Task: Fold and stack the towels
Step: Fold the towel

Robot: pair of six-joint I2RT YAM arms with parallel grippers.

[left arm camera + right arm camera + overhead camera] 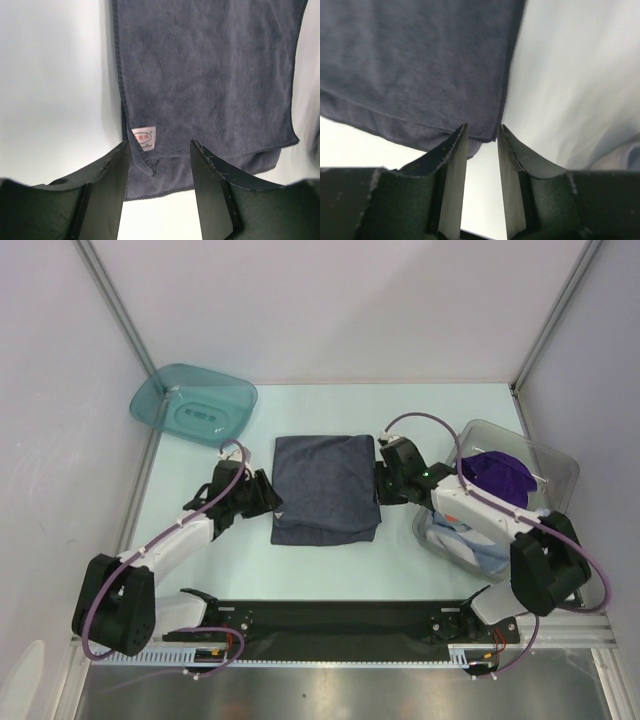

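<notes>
- Towel, dark grey-blue (325, 490): lies folded at the middle of the tabletop (330, 410), roughly square, with its lower layer showing past the near edge.
- Left gripper (160, 146): jaws spread and empty at the towel's left edge, lined up on the hem beside the sewn label (144, 137).
- Right gripper (482, 129): jaws parted narrowly and pinching nothing, just off a corner on the towel's right edge.
- Step in hand, as judged: the fold is set down and the next grasp is not yet taken. If you fold again, catch both layers at the hem on each side and close both jaws level, so the edges stay matched.
- Remaining stock: purple towel (497, 472) and a light-blue towel (465, 540) sit in the clear bin (560, 465) at the right edge.
- Teal tray (150, 400): far left corner.
- Hard to make out: the towel's layer count, whether the right fingertips touch the hem, and the bin contents under the right arm.
</notes>
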